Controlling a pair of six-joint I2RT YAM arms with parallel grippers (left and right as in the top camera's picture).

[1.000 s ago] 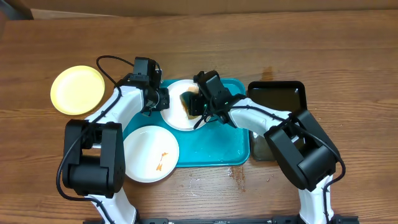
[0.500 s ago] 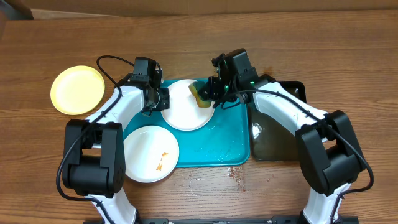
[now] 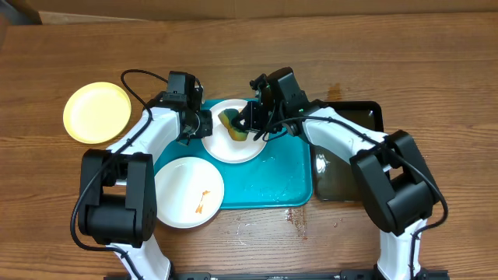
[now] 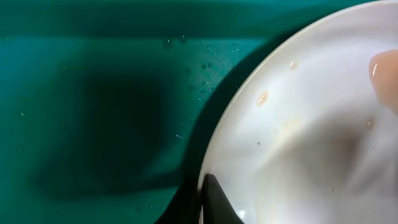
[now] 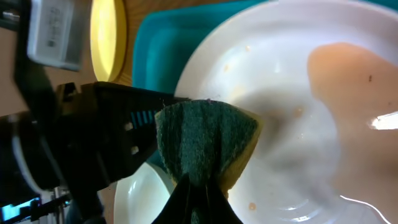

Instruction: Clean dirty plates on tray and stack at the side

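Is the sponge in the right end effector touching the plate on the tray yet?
Cannot tell. The right wrist view shows the sponge overlapping the plate, and overhead too, but neither shows contact or a gap.

A robotics lab bench, by the look: two white-and-black arms [image 3: 140, 134] mounted at a wooden table [image 3: 405, 54].

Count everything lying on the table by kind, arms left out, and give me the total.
Plates: 3 (yellow plate, smeared white plate, wet white plate)
Trays: 2 (turquoise tray, black tray)
Sponges: 1 (sponge)
Total: 6
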